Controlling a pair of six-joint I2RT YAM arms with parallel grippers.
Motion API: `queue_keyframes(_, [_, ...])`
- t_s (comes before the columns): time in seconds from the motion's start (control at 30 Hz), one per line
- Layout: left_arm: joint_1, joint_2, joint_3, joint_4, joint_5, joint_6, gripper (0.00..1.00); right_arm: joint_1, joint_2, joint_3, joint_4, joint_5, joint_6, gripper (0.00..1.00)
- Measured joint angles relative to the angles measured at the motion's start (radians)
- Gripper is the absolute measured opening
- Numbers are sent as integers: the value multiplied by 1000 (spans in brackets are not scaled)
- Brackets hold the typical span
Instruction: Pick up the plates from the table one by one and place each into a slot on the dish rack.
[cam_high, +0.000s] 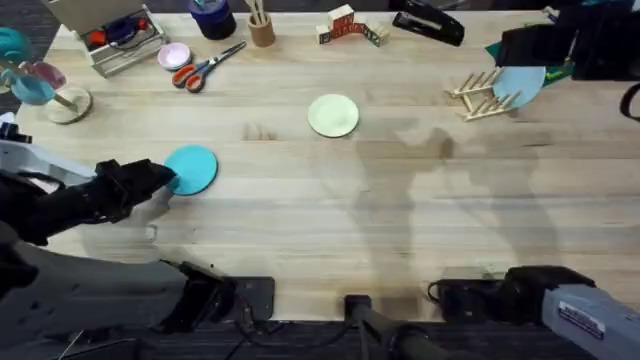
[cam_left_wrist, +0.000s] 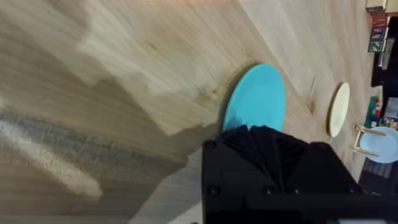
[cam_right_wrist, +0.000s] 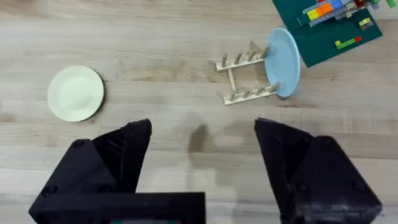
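Progress: 1 of 3 racked. Pale blue plate stands on edge in an end slot of the dish rack. Cream-yellow plate lies flat on the counter, well apart from the rack, untouched. Teal plate also flat, far from the rack; left gripper is at its edge, jaws shut. Right gripper is above the counter near the rack, jaws wide apart, empty. Two plates left.
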Motion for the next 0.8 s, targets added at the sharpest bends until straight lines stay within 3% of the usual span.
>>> queue_keyframes(0.2, [0,15,0,13,15,4,38,0,0,0,0,0,0,996])
queue_keyframes(0.47, [17,136,46,-8,92,8,39,0,0,0,0,0,0,996])
queue_keyframes(0.8, [17,136,48,-8,89,0,39,0,0,0,0,-20,0,995])
